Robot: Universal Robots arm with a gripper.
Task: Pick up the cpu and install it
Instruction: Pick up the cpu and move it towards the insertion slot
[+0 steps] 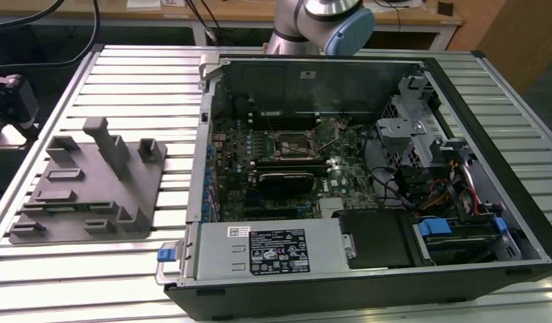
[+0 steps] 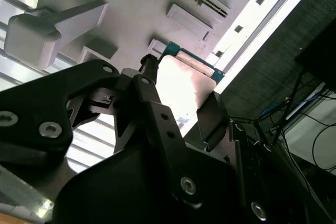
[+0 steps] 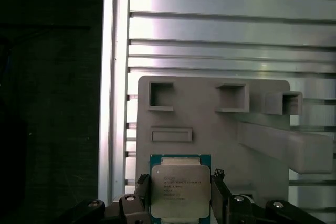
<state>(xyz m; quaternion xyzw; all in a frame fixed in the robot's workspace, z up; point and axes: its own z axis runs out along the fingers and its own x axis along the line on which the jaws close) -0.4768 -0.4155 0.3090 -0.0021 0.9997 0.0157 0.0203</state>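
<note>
Overhead, the tool (image 3: 179,180) pinched the cpu (image 3: 180,190) by two opposite edges, with a dark finger (image 3: 140,186) tight against either side, as seen in both wrist views. The chip hung above the grey fixture (image 3: 210,124), silver lid up and a thin green rim around it. It looked lifted clear of the tray rather than resting on it.

In the exterior view, the fixture sat on the slatted tabletop (image 1: 123,74) at the exterior view's left. The open case (image 1: 366,299) lay just beside it at the exterior view's right, and the arm (image 1: 323,20) rose at the far edge.

By these pictures the pick-up looked done and the install not yet done. The cpu was well apart from the case. The metal-framed socket (image 1: 294,142) at the middle of the board appeared vacant, though that was a judgement from a distance.

As for writing, several short lines of dark print ran across the cpu lid. A black label (image 1: 278,250) with white print and a small white sticker beside it marked the metal box at the case's near side. None of it is transcribed here.
</note>
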